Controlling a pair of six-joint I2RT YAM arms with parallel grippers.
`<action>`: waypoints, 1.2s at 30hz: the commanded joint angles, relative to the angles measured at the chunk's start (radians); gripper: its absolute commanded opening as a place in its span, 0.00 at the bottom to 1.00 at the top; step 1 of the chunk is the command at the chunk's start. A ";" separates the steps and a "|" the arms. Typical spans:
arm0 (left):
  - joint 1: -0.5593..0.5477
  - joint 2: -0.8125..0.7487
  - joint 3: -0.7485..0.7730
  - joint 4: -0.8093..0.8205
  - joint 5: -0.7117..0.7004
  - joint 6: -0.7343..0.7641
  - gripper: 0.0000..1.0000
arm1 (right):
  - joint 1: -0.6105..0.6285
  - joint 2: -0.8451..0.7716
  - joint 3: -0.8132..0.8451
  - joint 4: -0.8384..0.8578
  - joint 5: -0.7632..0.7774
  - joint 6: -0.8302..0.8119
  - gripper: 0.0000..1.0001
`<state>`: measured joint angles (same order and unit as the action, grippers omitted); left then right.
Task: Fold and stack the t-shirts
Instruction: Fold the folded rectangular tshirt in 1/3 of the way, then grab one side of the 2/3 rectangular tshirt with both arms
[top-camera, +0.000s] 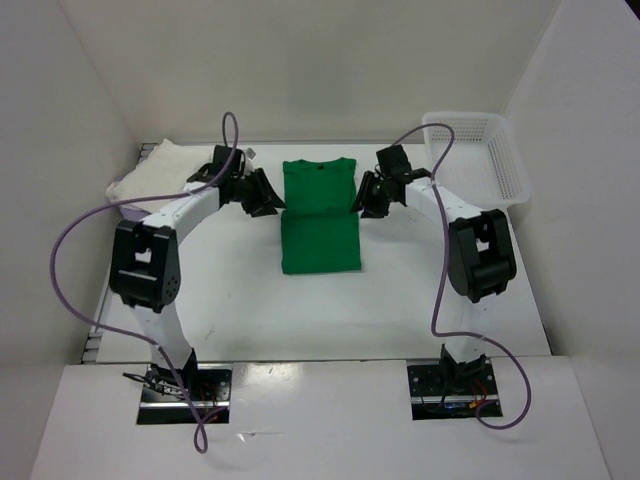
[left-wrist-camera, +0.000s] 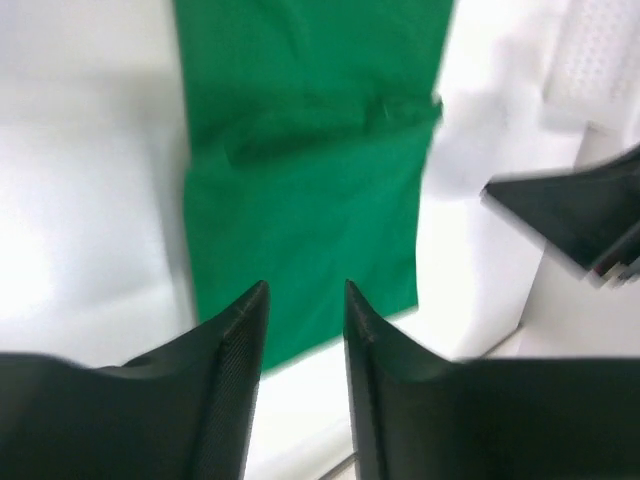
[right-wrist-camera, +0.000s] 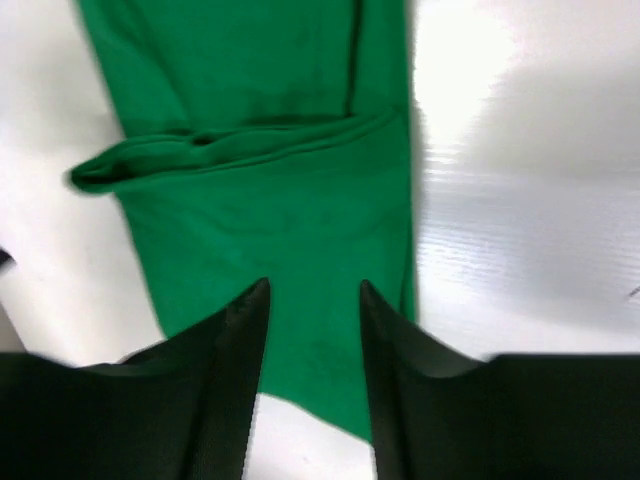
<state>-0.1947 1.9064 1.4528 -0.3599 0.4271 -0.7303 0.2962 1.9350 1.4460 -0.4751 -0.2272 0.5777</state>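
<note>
At table (top-camera: 230, 300) centre, your green t-shirt (top-camera: 320, 215) lies partly folded; left gripper (left-wrist-camera: 303, 292) and right gripper (right-wrist-camera: 313, 290) flank it, both parted, empty.

White plastic mesh basket (top-camera: 478, 160) — at the far right corner, white table (top-camera: 300, 310), plain white walls (top-camera: 300, 70) on 3 sides

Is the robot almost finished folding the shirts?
Partly. Done: the cream shirt sits folded in the far-left corner, a lavender edge showing beneath it. In hand: the green shirt is narrowed and creased across its middle; the left gripper and right gripper hang open at its sides, holding nothing. To do: finish it and stack it on the others.
</note>
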 joint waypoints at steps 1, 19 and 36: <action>-0.026 -0.156 -0.158 0.104 0.047 -0.049 0.41 | 0.018 -0.149 -0.018 0.036 0.026 -0.010 0.42; -0.196 -0.076 -0.485 0.239 0.015 -0.119 0.32 | 0.132 -0.119 -0.389 0.202 -0.077 0.109 0.00; -0.126 -0.282 -0.608 0.179 -0.014 -0.138 0.59 | 0.132 -0.393 -0.533 0.171 0.017 0.148 0.55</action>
<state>-0.3435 1.6264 0.8707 -0.1749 0.4343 -0.8677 0.4213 1.5955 0.9474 -0.3069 -0.2413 0.7143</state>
